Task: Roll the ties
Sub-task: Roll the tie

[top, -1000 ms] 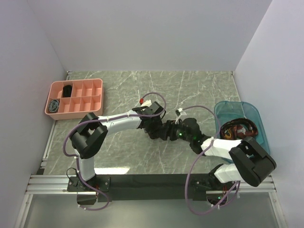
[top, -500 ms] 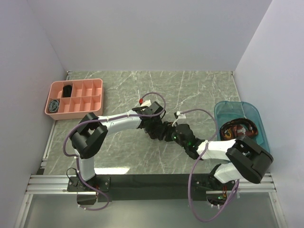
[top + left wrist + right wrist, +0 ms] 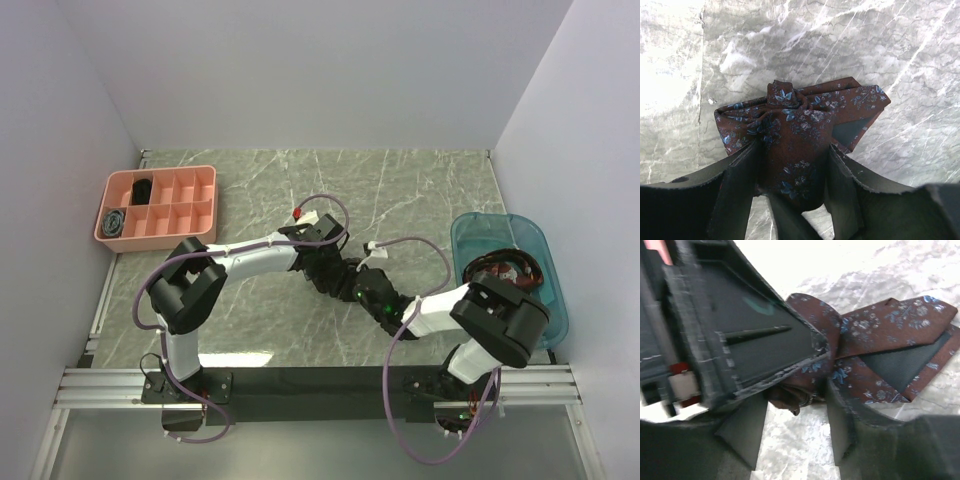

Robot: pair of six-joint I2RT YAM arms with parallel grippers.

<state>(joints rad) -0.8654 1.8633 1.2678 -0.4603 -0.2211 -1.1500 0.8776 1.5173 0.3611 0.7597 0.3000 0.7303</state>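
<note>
We see a grey-green marbled tabletop between white walls; a pink compartmented plastic tray far left holds a black coiled tie and a grey-blue coiled tie, and a teal translucent bin at right holds what may be tangled dark ties. Mid-table, the left gripper, half closed, clamps a maroon floral fabric tie on the marble; the right gripper straddles its rolled end, whether pressing we cannot tell.

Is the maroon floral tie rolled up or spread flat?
Partly rolled: the tie is bunched in the left pincer, its pointed end loose on the table.
</note>
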